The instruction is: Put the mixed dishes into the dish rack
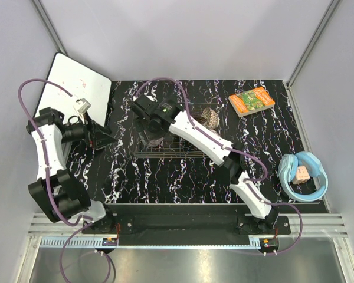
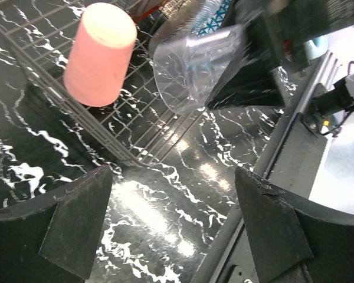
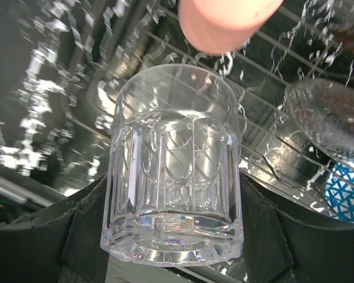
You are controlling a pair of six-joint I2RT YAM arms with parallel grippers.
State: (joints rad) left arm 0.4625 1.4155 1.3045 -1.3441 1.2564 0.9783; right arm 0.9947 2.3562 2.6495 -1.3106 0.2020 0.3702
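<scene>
Clear-walled, the small clear glass (image 3: 174, 165) sits clamped in my right tool (image 3: 174, 233) over the dish rack (image 2: 135, 118), just beside the pink plastic cup (image 2: 100, 56). I should lower it straight, clear of that cup, before releasing. My left tool (image 2: 172, 230) stands wide, empty.

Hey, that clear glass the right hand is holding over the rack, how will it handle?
The glass looks smooth and glossy, so it may slip in the right hand. Thick faceted walls suggest it's stiff and fairly heavy for its size. It could chip if dropped onto the wire rack.
</scene>
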